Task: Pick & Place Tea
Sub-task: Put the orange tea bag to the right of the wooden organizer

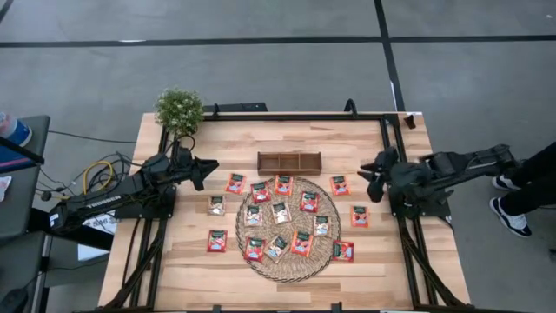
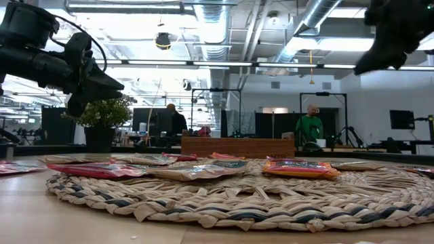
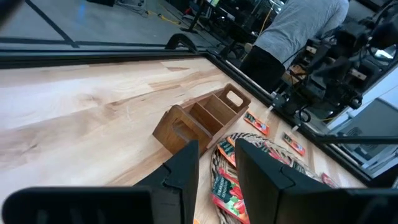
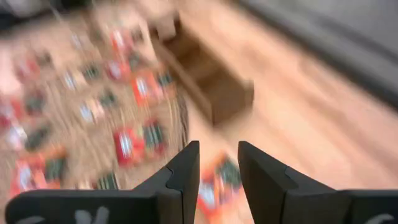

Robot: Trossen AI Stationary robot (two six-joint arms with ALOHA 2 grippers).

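Note:
Several tea sachets, most red-orange with a dark green band and a few pale beige, lie flat on the round wicker mat (image 1: 291, 229) and on the table around it. One red sachet (image 1: 340, 184) lies just off the mat, near my right gripper (image 1: 368, 176). My right gripper is open and empty, above the table's right side. My left gripper (image 1: 207, 170) is open and empty, above the table at the left, near a red sachet (image 1: 234, 183). The brown wooden tray (image 1: 289, 163) stands beyond the mat.
A small potted plant (image 1: 179, 109) stands at the table's far left corner. A person (image 1: 526, 187) stands beside the table's right edge, behind my right arm. Bare table top lies along the far edge and at the near corners.

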